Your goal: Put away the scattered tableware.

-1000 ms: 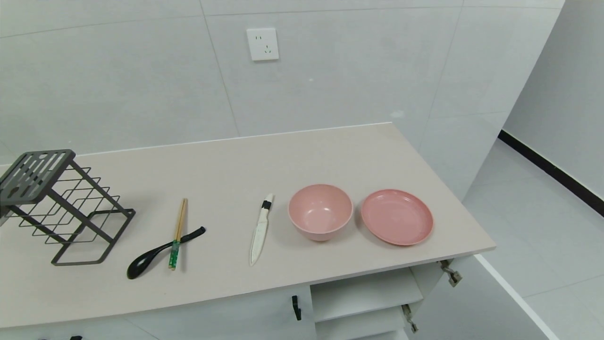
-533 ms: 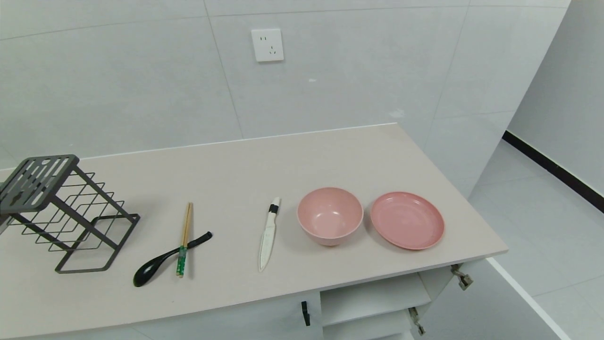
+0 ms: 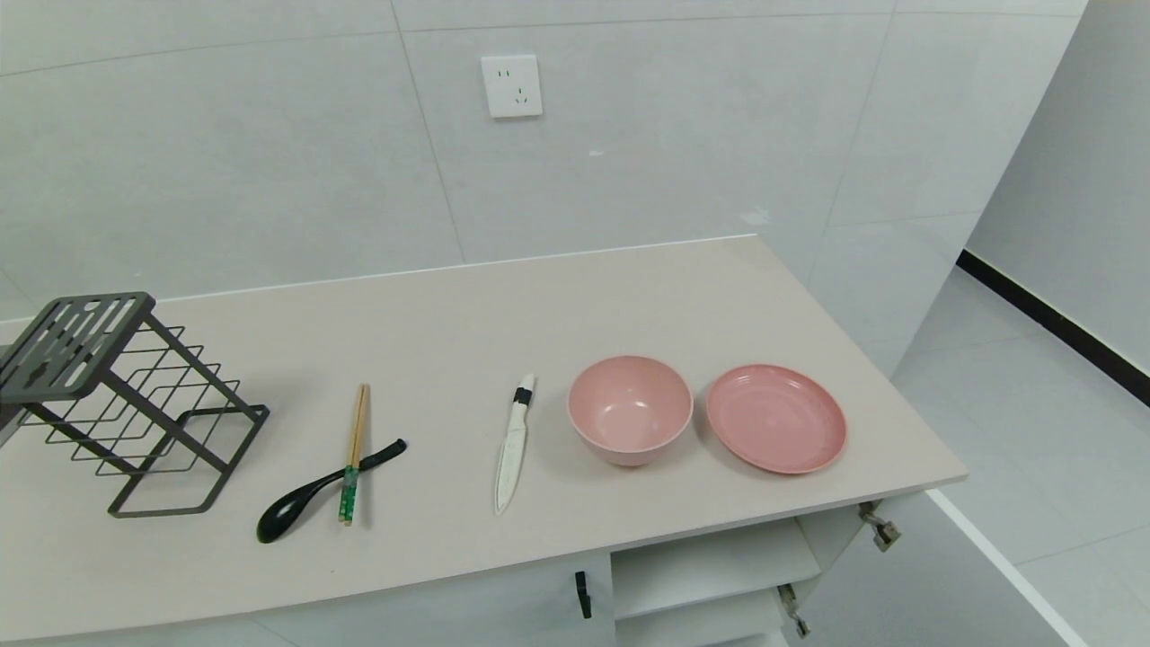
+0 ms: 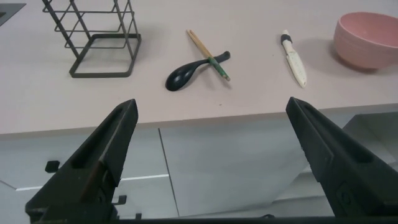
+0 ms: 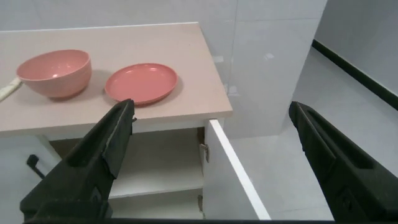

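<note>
On the beige counter (image 3: 557, 305) lie, from left to right, a pair of wooden chopsticks (image 3: 353, 454) crossed over a black spoon (image 3: 314, 492), a white knife (image 3: 512, 443), a pink bowl (image 3: 630, 409) and a pink plate (image 3: 775, 418). My left gripper (image 4: 211, 107) is open, in front of and above the counter edge, facing the spoon (image 4: 189, 70), chopsticks (image 4: 208, 53) and knife (image 4: 293, 50). My right gripper (image 5: 211, 107) is open too, held off the counter's front right corner, facing the bowl (image 5: 55, 73) and plate (image 5: 141, 83).
A black wire rack (image 3: 117, 395) stands at the counter's left end. Below the plate a white cabinet door (image 5: 233, 174) hangs open, showing shelves (image 3: 710, 562). A closed door with a black handle (image 3: 583, 595) is beside it. The tiled wall behind carries a socket (image 3: 511, 85).
The head view has shifted a little, so the whole picture sits slightly more to the right. Nothing on the counter has moved.
</note>
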